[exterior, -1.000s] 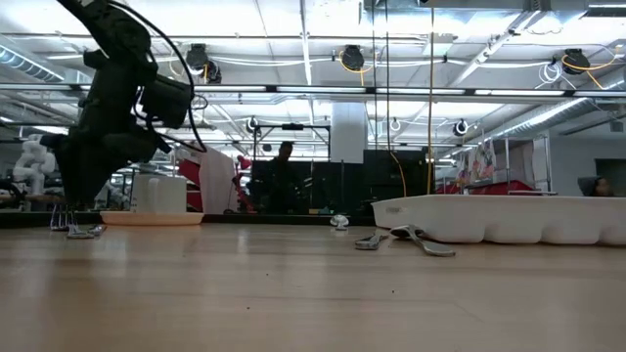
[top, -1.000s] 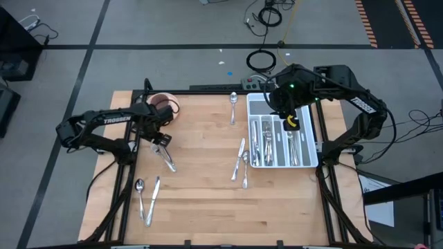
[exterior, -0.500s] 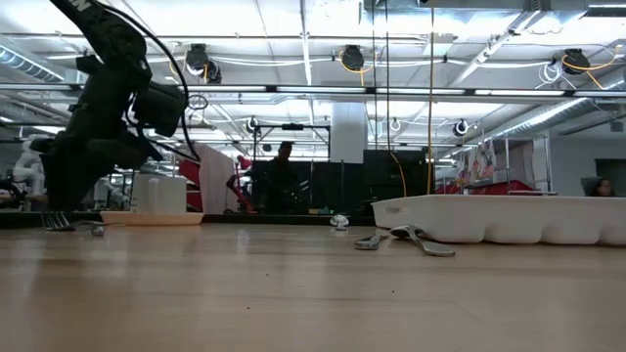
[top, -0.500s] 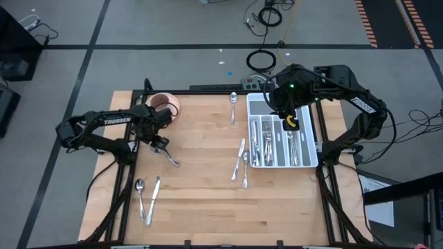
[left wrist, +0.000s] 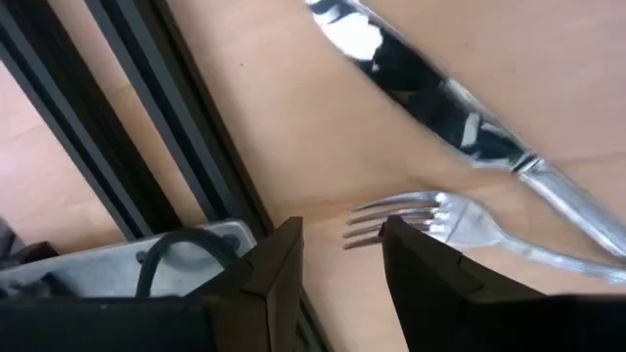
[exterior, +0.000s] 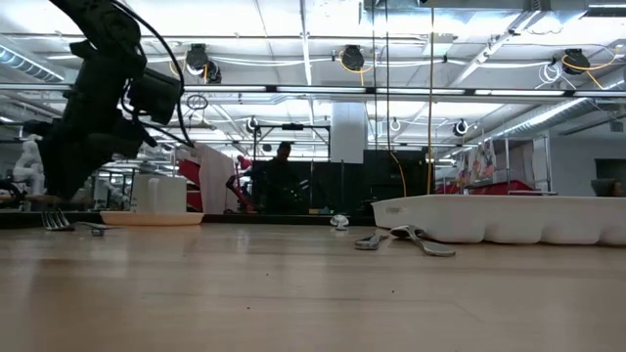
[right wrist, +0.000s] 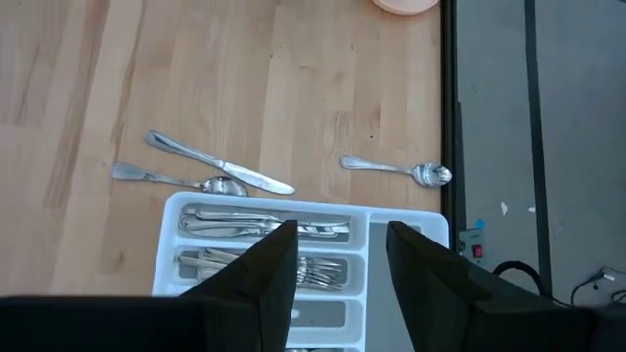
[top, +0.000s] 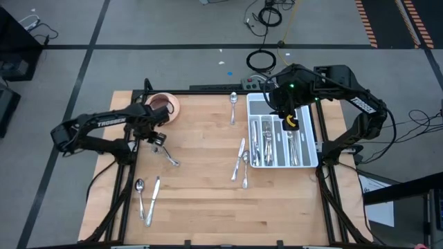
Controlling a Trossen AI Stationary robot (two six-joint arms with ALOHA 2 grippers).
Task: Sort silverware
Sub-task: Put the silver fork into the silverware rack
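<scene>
I've got the right tool (top: 289, 122) parked over the white tray (top: 277, 158), fingers apart, nothing in it. My left tool (left wrist: 337, 256) is apart too, with a fork (left wrist: 460, 223) and knife (left wrist: 430, 98) just ahead on the worktop (top: 201, 194).

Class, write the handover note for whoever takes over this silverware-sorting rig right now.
Left gripper: open, empty, low over the wooden table beside a silver fork and knife.
Right gripper: open, empty, above the white compartmented tray.
Done: several shiny metal pieces lie in the tray.
Left: the fork and knife, a spoon and knife near the front, two pieces beside the tray, one spoon at the back.
</scene>
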